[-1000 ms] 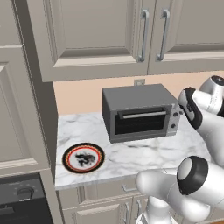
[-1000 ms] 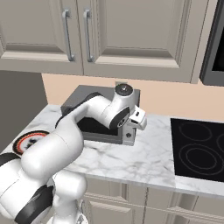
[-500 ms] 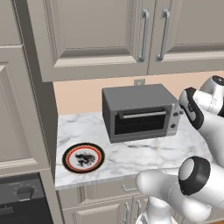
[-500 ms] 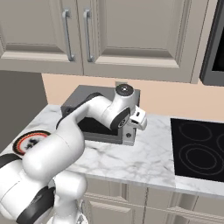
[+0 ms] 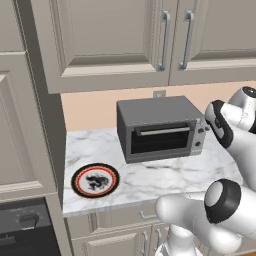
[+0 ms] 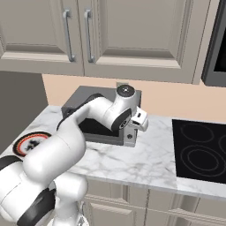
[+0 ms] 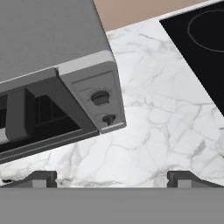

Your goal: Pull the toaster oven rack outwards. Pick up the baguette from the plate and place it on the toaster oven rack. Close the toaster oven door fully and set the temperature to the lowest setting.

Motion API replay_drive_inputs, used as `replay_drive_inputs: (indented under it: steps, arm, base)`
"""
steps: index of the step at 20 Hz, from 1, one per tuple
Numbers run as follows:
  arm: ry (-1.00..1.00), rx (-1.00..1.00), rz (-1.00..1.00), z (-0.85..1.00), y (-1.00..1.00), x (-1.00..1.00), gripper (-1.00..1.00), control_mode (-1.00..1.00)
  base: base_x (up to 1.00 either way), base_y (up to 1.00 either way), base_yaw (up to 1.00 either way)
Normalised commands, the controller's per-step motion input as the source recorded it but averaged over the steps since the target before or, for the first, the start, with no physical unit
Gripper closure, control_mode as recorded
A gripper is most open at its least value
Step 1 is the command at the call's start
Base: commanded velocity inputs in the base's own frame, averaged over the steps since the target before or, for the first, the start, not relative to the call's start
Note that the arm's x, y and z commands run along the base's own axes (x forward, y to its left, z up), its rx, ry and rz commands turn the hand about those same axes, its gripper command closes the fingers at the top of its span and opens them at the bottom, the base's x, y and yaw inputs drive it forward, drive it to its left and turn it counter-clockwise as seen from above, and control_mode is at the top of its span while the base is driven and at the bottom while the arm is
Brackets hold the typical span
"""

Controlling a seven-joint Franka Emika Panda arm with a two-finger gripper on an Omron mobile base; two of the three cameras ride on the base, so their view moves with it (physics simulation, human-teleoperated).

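Beside the toaster oven (image 7: pixel 52 65), the gripper (image 7: pixel 111 177) hangs spread wide, empty; the small stiff temperature knob (image 7: pixel 100 97) probably wants a pinch across its ridge.

The toaster oven (image 5: pixel 161 128) stands at frame centre in the left base view, on the counter (image 5: pixel 150 177) against the back wall and beneath the wall cabinets (image 5: pixel 150 40), with the plate (image 5: pixel 95 180) on the counter to its lower left, a small gap from it. In the right base view, the cooktop (image 6: pixel 201 154) lies at the right, with the toaster oven left of centre behind the arm and the plate at the left edge. In the hand view, the toaster oven occupies the upper left, its knob panel (image 7: pixel 98 103) sits near centre, the cooktop fills the upper right corner, and the gripper (image 7: pixel 111 178) fingertips rise at the bottom edge.
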Motion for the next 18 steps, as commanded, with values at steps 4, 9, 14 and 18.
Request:
replay_drive_inputs:
  steps: [4,9,14,18]
  arm:
    - [-0.15,0.00,0.00,-0.05,0.00,0.00,-1.00,-1.00]
    - [-0.39,0.01,0.00,-0.08,0.00,0.00,-1.00,-1.00]
    - [-0.44,0.11,0.00,-0.13,-0.04,0.00,-1.00,-1.00]
    - [-0.29,0.07,0.00,-0.12,0.00,0.00,-1.00,-1.00]
  base:
    - [0.00,0.00,0.00]
    - [0.00,0.00,0.00]
    - [0.00,0.00,0.00]
    - [0.00,0.00,0.00]
